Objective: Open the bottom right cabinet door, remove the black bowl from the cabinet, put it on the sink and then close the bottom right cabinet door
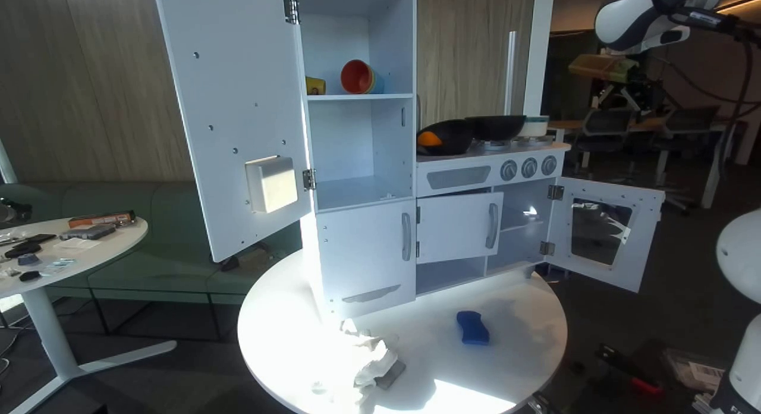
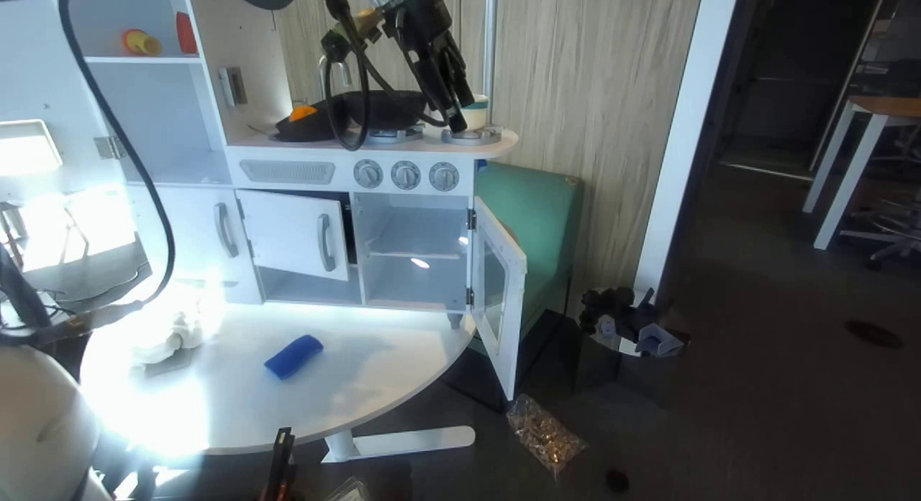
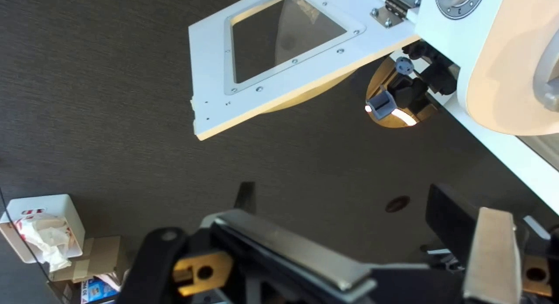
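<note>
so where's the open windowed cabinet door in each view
In an exterior view: windowed door, well right of centre, just below mid-height.
In an exterior view: windowed door, just right of centre, more edge-on.
In the wrist view: windowed door, top middle, cut by the upper edge.
Shared landmark: upper hinge, at the door's upper left in both exterior views, right end in the wrist view.

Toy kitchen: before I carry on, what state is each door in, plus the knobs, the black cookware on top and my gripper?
Bottom right door: wide open
Bottom middle door: ajar
Bottom left door: shut
Upper left door: wide open
Knobs: settings too small to read
Black vessel with the orange item in it: tilted
Second black vessel: upright
Gripper: open, holding nothing that shows
</note>
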Motion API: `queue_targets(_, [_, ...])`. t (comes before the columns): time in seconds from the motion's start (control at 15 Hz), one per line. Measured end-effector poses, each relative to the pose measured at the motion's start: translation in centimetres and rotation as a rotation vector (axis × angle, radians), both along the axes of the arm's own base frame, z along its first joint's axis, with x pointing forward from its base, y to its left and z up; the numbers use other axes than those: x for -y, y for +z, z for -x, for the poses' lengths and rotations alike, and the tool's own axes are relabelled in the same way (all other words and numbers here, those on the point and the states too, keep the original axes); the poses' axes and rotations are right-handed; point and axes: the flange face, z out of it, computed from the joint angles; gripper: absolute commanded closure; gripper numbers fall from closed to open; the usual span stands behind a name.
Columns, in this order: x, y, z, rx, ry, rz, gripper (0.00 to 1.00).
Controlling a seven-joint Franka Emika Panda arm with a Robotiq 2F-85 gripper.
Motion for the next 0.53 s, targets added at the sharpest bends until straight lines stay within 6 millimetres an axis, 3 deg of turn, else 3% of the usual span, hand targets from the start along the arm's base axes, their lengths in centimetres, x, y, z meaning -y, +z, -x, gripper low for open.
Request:
queue_targets(0.27, [2.0, -3.2, -1.9, 0.023, 0.050, 0.091, 0.00])
queue_targets(0.53, [5.7, -6.2, -1.2, 0.018, 0.025, 0.152, 0.00])
